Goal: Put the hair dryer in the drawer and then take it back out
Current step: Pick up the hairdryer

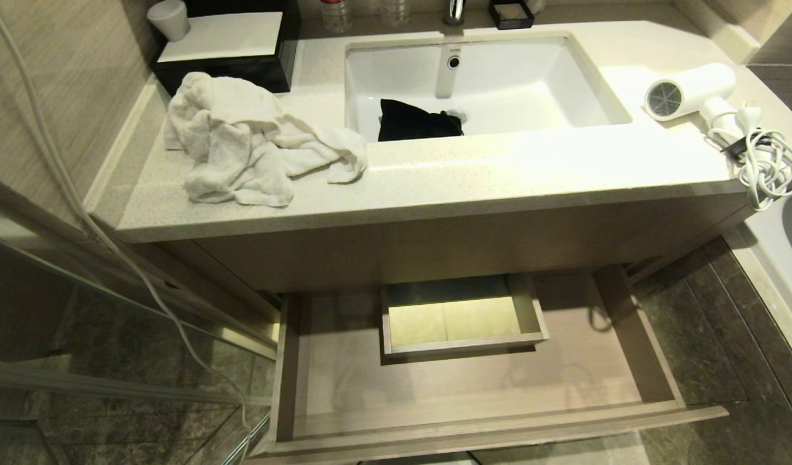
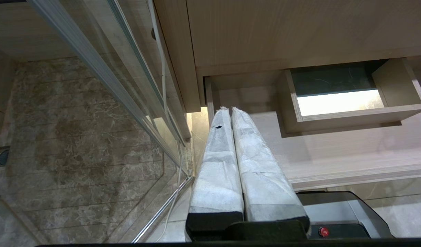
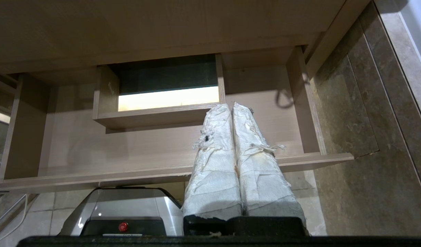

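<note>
The white hair dryer [image 1: 692, 90] lies on the counter right of the sink, grey grille facing left, its coiled cord [image 1: 767, 168] hanging over the counter's right corner. Below the counter the drawer [image 1: 473, 436] stands pulled out, pale inside, with a boxed cut-out [image 1: 464, 316] at its back; nothing lies in it. Neither arm shows in the head view. My left gripper [image 2: 230, 109] is shut and empty, low in front of the drawer's [image 2: 351, 178] left end. My right gripper [image 3: 231, 104] is shut and empty before the drawer's [image 3: 93, 176] right half.
A crumpled white towel [image 1: 254, 145] lies on the counter's left. A black cloth [image 1: 418, 121] sits in the sink [image 1: 531, 90]. A black box [image 1: 225, 51] with a white cup stands at the back left. A glass shower door [image 2: 104, 79] and white cable are left.
</note>
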You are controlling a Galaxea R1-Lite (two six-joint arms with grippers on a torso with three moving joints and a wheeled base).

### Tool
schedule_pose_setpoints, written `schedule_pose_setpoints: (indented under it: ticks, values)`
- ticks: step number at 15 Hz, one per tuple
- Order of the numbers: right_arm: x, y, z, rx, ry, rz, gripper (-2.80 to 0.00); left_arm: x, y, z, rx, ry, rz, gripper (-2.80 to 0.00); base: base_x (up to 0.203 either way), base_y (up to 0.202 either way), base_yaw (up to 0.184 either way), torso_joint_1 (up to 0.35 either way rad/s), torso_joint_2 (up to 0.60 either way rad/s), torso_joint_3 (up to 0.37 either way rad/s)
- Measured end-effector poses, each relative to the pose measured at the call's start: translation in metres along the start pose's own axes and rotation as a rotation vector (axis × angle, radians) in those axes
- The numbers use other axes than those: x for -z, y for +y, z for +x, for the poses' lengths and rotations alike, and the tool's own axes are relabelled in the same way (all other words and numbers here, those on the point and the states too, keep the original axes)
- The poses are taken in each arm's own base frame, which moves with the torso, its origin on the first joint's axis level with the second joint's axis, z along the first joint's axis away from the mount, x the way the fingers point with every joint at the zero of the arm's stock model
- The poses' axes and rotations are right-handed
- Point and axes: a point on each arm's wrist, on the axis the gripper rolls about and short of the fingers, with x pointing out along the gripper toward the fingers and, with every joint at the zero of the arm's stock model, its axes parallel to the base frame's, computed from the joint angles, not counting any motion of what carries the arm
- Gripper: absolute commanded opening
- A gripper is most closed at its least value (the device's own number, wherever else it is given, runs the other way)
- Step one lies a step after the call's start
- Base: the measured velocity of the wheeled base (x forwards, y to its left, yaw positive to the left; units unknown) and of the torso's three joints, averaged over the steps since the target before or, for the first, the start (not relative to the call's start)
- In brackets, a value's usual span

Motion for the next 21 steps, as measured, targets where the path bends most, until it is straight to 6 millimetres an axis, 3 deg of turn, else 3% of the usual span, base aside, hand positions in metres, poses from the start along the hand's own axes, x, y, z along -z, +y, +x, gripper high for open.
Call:
schedule_pose_setpoints:
  ticks: [21]
  values:
    - [-0.0002, -0.0001, 0.0, 0.002, -0.002, 0.007, -2.8, 0.0, 0.0, 0.0, 0.0, 0.0, 0.001, -2.8, 0.0, 0.0, 0.0, 0.0, 0.0, 0.0]
